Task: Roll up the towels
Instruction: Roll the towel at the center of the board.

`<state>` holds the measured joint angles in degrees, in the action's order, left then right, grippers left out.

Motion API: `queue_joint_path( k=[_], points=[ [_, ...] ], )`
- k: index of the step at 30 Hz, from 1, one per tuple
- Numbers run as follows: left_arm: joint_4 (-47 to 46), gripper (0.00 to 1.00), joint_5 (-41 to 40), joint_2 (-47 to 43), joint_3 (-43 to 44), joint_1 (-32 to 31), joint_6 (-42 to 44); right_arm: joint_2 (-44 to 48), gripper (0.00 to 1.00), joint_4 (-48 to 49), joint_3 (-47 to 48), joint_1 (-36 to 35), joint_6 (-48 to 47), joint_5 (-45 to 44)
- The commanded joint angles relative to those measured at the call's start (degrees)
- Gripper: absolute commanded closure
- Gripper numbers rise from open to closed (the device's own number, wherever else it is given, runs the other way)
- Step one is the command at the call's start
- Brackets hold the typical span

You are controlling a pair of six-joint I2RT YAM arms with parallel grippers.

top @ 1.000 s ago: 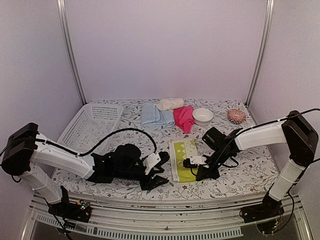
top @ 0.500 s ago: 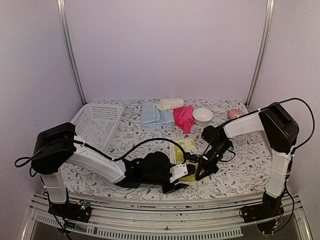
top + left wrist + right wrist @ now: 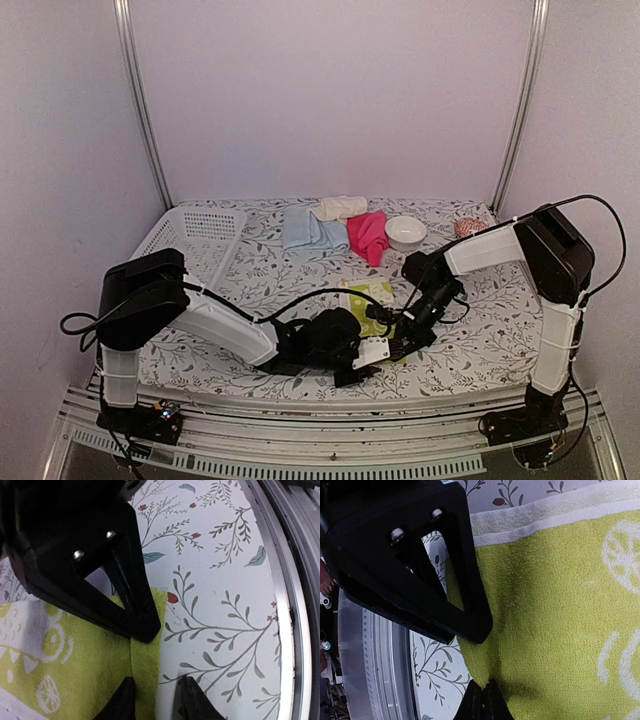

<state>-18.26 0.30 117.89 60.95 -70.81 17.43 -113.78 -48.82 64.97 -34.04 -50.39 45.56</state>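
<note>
A floral-print table covering (image 3: pixel 480 345) lines the floor of a plain white-walled enclosure with two metal corner posts. Nearest the front edge, the left gripper (image 3: pixel 372 352) lies low over the covering with its jaws partly spread. In the left wrist view, the left gripper (image 3: pixel 147 665) straddles the near corner of the yellow-green towel (image 3: pixel 75 660), the right gripper's fingertips touching the cloth's edge. Just beside it, the right gripper (image 3: pixel 398 338) has its jaws pressed together. In the right wrist view, the right gripper (image 3: pixel 481 667) pinches the same edge of the yellow-green towel (image 3: pixel 560 605), and the cloth creases toward the lower fingertip (image 3: pixel 482 700). The yellow-green towel (image 3: pixel 368 296), patterned in white, lies at mid-table between the two arms. Farther back stand a white perforated basket (image 3: pixel 190 245) at left, then a light blue towel (image 3: pixel 305 232), a cream towel (image 3: pixel 340 207), a hot pink towel (image 3: pixel 368 235), a white bowl (image 3: pixel 405 232) and a small red-patterned round object (image 3: pixel 470 227).
</note>
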Motion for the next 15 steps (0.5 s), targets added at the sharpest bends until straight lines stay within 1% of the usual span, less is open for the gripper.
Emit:
queue_joint_path(
  k=[1, 7, 10, 12, 13, 15],
  points=[
    [1.3, 0.70, -1.2, 1.2, 1.6, 0.6, 0.3, -0.7, 0.97, -0.5, 0.5, 0.1, 0.1, 0.7],
    [2.9, 0.81, -0.5, 1.6, 2.4, 0.8, -0.4, -0.5, 0.97, -0.7, 0.4, 0.1, -0.2, 0.7],
    [4.1, 0.91, 0.2, 1.7, 2.6, 1.2, -1.0, 0.0, 0.97, -0.9, 0.4, 0.1, -0.1, 1.1],
    [5.2, 1.00, 2.8, 1.5, 2.7, 1.9, -2.3, 0.5, 0.97, -1.1, 0.0, 0.1, -0.1, 1.2],
    [5.7, 1.00, 4.8, 1.4, 2.7, 2.5, -3.2, 0.9, 0.96, -1.2, -0.1, 0.0, -0.1, 1.2],
    [6.9, 1.00, 8.9, 1.1, 2.8, 3.8, -5.1, 3.0, 0.83, -1.0, -0.8, 0.1, 0.1, 1.7]
  ],
)
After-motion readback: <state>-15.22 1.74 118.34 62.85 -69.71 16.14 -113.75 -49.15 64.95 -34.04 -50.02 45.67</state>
